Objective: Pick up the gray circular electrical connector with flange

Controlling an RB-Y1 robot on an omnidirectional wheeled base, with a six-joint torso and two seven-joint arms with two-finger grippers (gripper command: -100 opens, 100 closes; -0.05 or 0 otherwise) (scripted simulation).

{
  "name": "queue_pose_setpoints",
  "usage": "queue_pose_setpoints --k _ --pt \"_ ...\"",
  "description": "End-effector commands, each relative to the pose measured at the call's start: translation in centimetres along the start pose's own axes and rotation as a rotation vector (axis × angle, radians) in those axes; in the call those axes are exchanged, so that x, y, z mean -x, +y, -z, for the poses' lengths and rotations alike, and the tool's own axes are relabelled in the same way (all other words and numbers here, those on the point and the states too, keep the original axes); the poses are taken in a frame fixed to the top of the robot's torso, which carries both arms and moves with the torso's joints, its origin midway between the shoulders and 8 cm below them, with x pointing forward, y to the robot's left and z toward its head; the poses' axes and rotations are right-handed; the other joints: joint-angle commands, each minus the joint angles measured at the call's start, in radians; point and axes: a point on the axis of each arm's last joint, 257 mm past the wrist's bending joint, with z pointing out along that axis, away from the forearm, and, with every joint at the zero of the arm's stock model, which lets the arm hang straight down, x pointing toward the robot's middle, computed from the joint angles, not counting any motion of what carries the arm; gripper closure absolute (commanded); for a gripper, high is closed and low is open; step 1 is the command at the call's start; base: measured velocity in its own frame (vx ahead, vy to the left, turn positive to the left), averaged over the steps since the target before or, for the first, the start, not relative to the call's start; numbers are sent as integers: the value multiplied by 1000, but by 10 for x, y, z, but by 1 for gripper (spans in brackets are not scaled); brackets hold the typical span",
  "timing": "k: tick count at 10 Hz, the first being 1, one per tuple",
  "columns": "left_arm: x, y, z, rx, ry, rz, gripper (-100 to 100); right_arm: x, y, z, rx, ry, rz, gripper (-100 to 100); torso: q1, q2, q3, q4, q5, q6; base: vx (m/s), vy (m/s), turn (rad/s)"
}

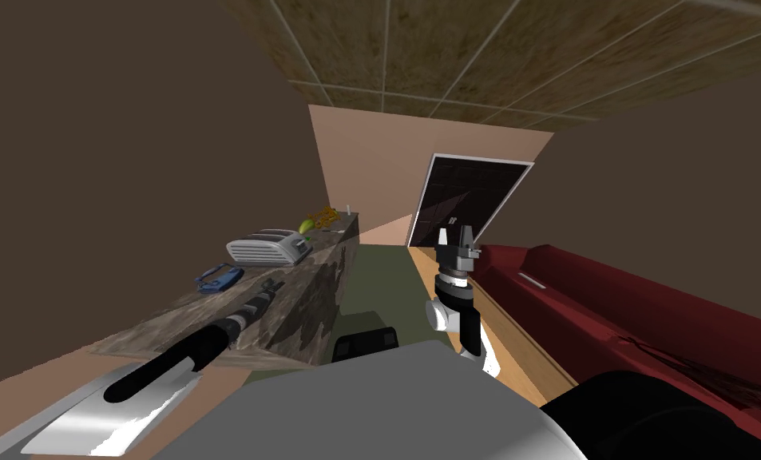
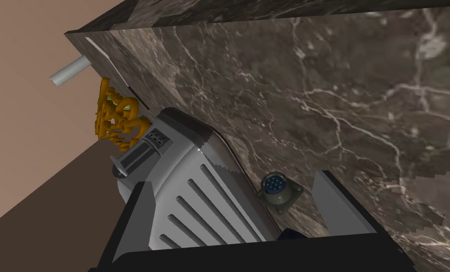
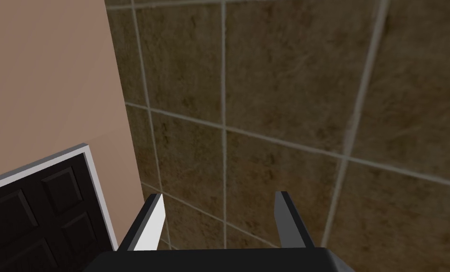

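The grey round connector (image 2: pixel 279 190) with a square flange and a blue pin face lies on the dark marble counter (image 2: pixel 337 94), close beside a grey slotted toaster (image 2: pixel 191 189). My left gripper (image 2: pixel 233 182) hangs open over it; the connector sits between the fingers, nearer one finger (image 2: pixel 335 203), and is not touched. The other finger overlaps the toaster. In the head view my left arm reaches out over the counter (image 1: pixel 323 279), with its gripper (image 1: pixel 271 286) past the blue object. My right gripper (image 1: pixel 455 235) is held up in mid-air, open and empty.
On the counter stand the toaster (image 1: pixel 268 247), a blue object (image 1: pixel 217 278), a green fruit (image 1: pixel 307 226), an orange lattice thing (image 2: pixel 117 118) and a white cylinder (image 2: pixel 69 71). A dark red sofa (image 1: pixel 610 303) lies to the right and a dark door (image 1: pixel 470 200) ahead.
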Motion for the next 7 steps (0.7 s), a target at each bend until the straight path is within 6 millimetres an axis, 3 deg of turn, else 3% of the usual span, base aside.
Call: queue_pose_setpoints --k 1,2,4,5,7 --pt "13 23 1 77 -15 -33 -100 0 0 0 0 0 0 0 0 0 0 0 0 0 99 -20 -166" --pt "14 26 2 90 -16 -33 -100 0 0 0 0 0 0 0 0 -1 -1 0 0 0 75 -9 -49" --pt "35 56 4 189 -41 -74 -100 0 0 0 0 0 0 0 0 0 0 0 0 0 70 -5 -121" --pt "35 59 5 200 -42 -74 -100 0 0 0 0 0 0 0 0 0 0 0 0 0 74 7 -38" --pt "57 85 11 292 -69 -109 -100 0 0 0 0 0 0 0 1 0 0 0 0 0 75 9 -86"
